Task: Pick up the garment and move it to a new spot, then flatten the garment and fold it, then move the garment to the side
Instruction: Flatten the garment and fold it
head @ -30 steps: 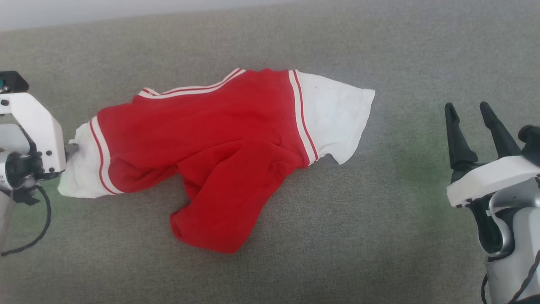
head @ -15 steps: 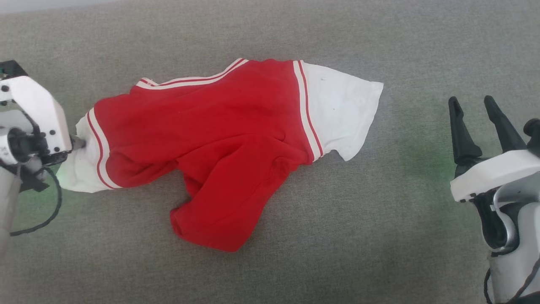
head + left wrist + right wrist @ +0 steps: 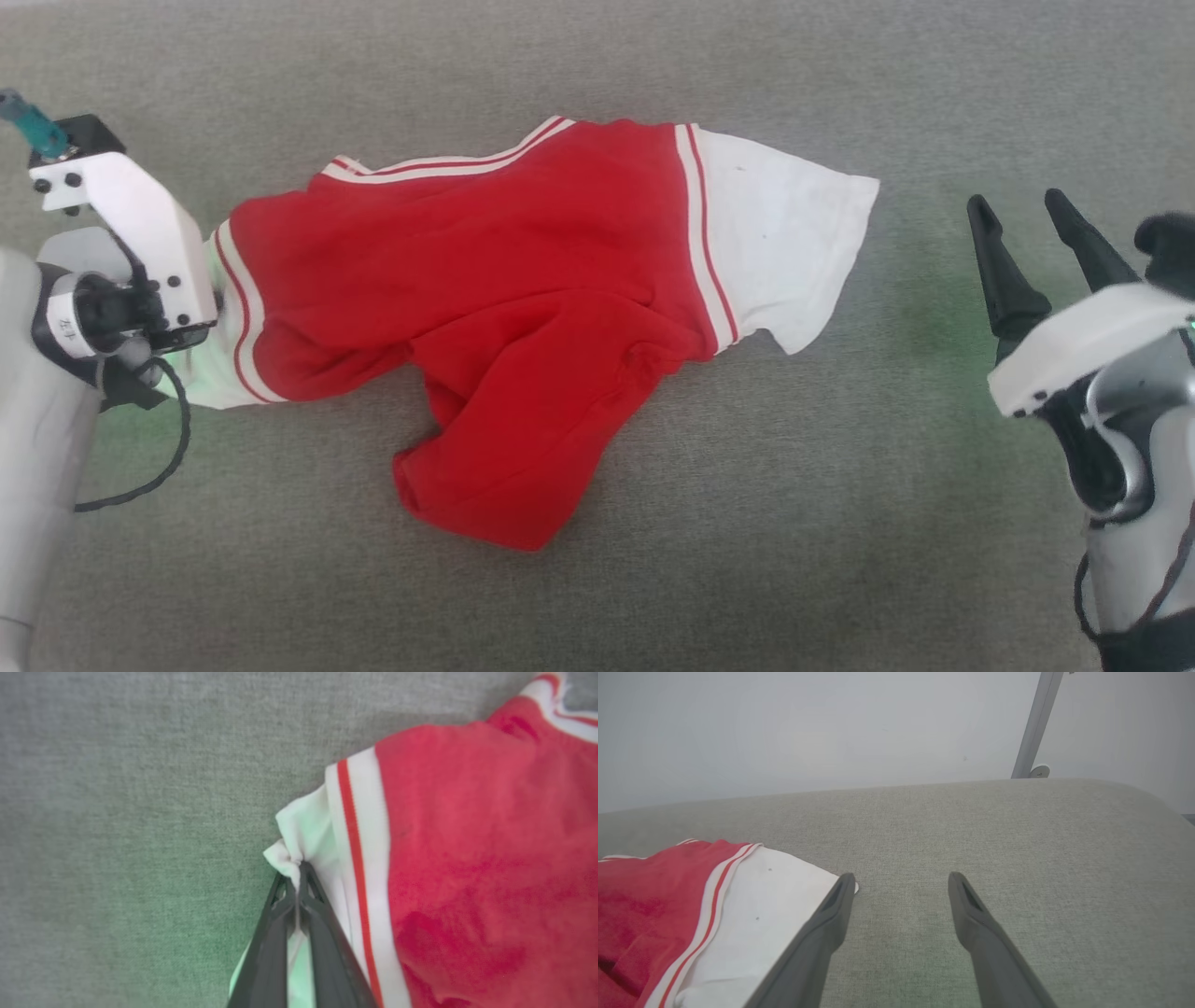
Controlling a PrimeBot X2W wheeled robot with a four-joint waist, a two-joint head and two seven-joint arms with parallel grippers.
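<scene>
**Item 1: garment** [image 3: 523, 308]. Red jersey-type T-shirt with 2 white short sleeves and red-and-white stripe trim at each sleeve seam and along the far edge. It lies crumpled across the middle of the grey fabric surface [image 3: 747, 541]. 1 sleeve points to each side, and a red lobe is folded toward the near edge.

**Item 2: left gripper** [image 3: 297, 877]. The 2 dark fingers are pressed together, pinching the bunched hem of the left sleeve [image 3: 308, 826]. A small tuft of white cloth pokes out past the tips. In the head view the arm's white bracket [image 3: 140, 224] covers the pinch.

**Item 3: right gripper** [image 3: 1016, 198]. The fingers are spread wide with nothing between them. It is over bare fabric, well apart from the right sleeve [image 3: 784, 233]. In the right wrist view 1 finger crosses in front of that sleeve's corner.

**Item 4: writing.** There is 1 short label in Chinese characters on the white wrist band [image 3: 65, 327].

**Item 5: surroundings.**
- A black cable [image 3: 149, 467] loops below the left wrist.
- A teal plug [image 3: 26, 119] sits at the bracket's top.
- A green glow tints the fabric beside each wrist.
- A pale wall [image 3: 808, 728] stands behind the surface's far edge.
- 1 slanted grey pole [image 3: 1034, 723] rises there.
</scene>
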